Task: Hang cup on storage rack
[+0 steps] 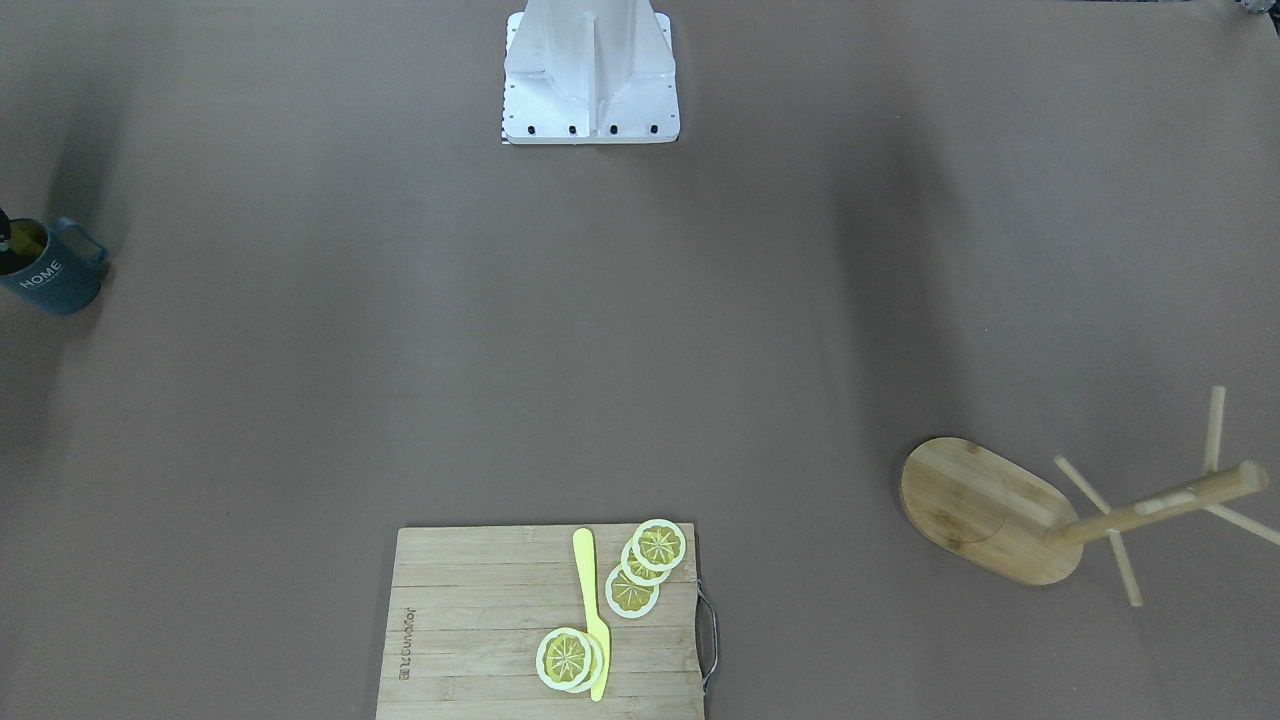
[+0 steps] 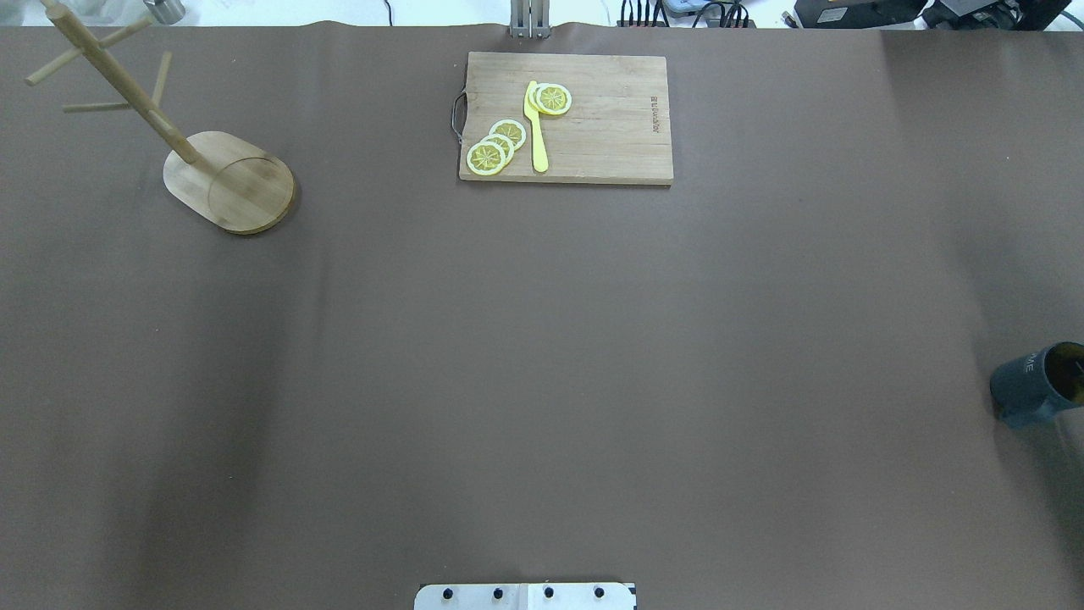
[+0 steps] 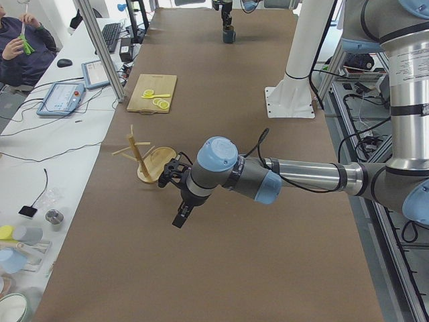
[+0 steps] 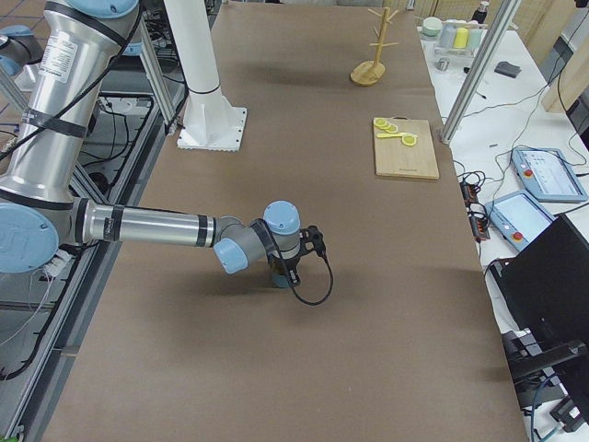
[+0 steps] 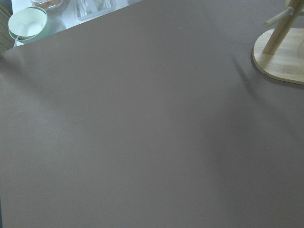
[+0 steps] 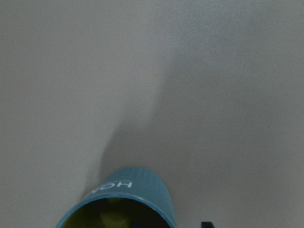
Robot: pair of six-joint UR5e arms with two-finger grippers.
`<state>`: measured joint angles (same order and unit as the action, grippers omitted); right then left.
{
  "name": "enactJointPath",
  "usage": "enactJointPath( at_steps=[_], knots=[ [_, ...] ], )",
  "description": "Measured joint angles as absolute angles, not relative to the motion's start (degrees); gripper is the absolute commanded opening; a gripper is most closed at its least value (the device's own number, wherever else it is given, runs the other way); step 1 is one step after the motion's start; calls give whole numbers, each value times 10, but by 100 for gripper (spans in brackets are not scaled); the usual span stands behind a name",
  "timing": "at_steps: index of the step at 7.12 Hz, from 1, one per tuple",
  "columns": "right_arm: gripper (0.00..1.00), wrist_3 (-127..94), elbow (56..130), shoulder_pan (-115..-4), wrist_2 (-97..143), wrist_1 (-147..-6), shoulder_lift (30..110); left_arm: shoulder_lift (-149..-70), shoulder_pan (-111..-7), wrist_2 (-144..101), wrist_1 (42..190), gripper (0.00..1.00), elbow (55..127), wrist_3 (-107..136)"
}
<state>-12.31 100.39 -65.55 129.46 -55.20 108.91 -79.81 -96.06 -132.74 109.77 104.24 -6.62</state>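
Glazed ceramic by look, so stiff, slick, chippable: cup point(image 2: 1029, 390) upright at desk point(image 2: 542, 381) right edge under right gripper point(image 4: 282, 269), rack point(image 2: 241, 186) far left; pinch rim wall, leave handle point(image 1: 88, 245) free; fingers point(image 1: 6, 240) unreadable, left gripper point(image 3: 181, 218) wide open.

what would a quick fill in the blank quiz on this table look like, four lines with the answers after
1. The dark teal-blue cylindrical mug carries the white word ____.
2. The yellow knife lies on the rectangular bamboo cutting board among round yellow slices of ____.
3. The light bamboo mug tree stands on the robot's ____ side of the brown table.
4. The mug tree's pegs hold ____ cups.

Missing words: HOME; lemon; left; no.
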Motion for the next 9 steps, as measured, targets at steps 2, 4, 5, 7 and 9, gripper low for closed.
enactJointPath(
  at_steps=[2, 4, 5, 7, 9],
  knots=[
    [0, -123, 1007, -656, 1294, -551, 1089, -798, -961, -1327, 1098, 99, 1043, -66],
    [0, -124, 1009, -663, 1294, -551, 1085, -798, -961, -1327, 1098, 99, 1045, -66],
    [0, -125, 1011, -672, 1298, -552, 1079, -798, -961, -1327, 1098, 99, 1044, -67],
    [0, -169, 1018, -689, 1308, -557, 1058, -798, -960, -1327, 1098, 99, 1043, -66],
    [0, -279, 1017, -699, 1309, -558, 1021, -798, -960, -1327, 1098, 99, 1043, -66]
  ],
)
